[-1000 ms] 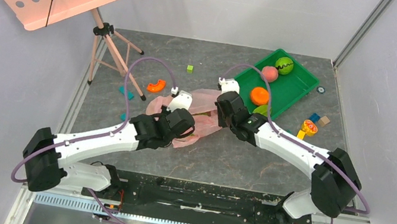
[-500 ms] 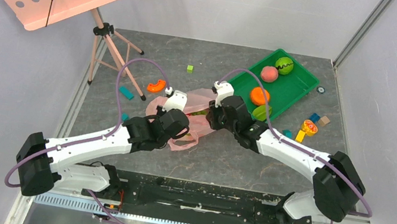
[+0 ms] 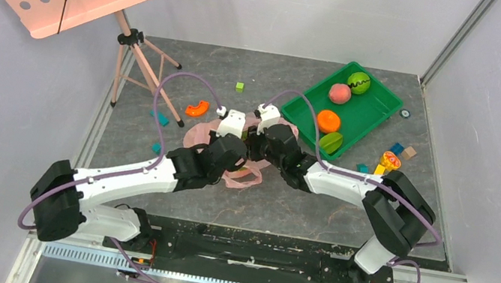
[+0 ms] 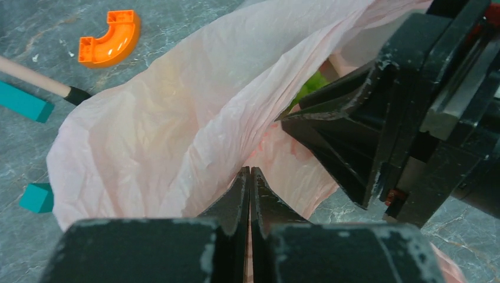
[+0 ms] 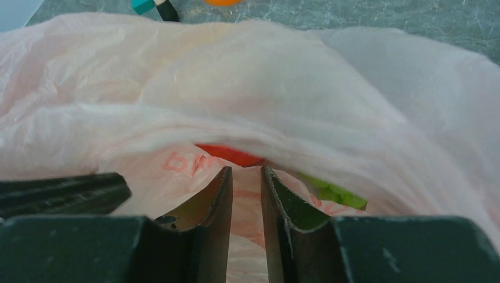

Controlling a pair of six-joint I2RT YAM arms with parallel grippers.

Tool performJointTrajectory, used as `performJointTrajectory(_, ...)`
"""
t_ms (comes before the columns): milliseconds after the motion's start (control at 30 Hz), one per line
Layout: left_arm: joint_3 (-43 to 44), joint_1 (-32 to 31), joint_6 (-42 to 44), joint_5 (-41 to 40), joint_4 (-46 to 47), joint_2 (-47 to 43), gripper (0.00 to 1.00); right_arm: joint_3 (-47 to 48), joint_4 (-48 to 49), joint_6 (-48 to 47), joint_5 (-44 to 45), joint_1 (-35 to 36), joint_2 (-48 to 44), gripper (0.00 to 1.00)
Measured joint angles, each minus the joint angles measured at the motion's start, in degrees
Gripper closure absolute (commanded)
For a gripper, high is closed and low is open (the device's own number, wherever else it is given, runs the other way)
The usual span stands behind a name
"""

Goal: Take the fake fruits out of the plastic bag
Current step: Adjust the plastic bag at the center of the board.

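Bag: thin, crinkly, translucent pink plastic bag (image 3: 197,135), crumpled at the centre of the top view on the grey mottled table (image 3: 284,200), between my two wrists.
Risk, bag: I judge the film could slip out of my left pinch, or the whole bag could drag across the table, if the right arm pushes in hard. The mouth would then fall shut over the contents.
Risk, snag: the bag's upper lip hangs low across the middle of the right wrist view. My right fingers could close on a fold of film instead of fruit.
Risk, fruit: a glossy red plastic fruit (image 5: 231,155) sits just beyond the right fingertips. A glossy green plastic fruit (image 5: 330,191) shows right of centre. Both are inside the bag. Being slick and rounded, either could squirt deeper under a shallow bite.
Left gripper (image 4: 250,174): jaws together, clamped on a fold of the bag, lower centre of the left wrist view.
Right gripper (image 5: 246,188): jaws a narrow gap apart at the bag's mouth, with nothing gripped that I can see. I cannot tell whether the tips touch the film.
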Motion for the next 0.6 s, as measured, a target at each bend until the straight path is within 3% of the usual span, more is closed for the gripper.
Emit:
performJointTrajectory(367,-5.2,1.4,-0.1,0.5,5.5,3.5,0.98,1.8,3.7,0.9,1.2,0.0,2.4,0.67)
performJointTrajectory(600,-7.7,2.9,-0.5,0.9,7.7,3.8,0.98,4.2,2.3,-0.9,1.2,0.3,7.7,0.69)
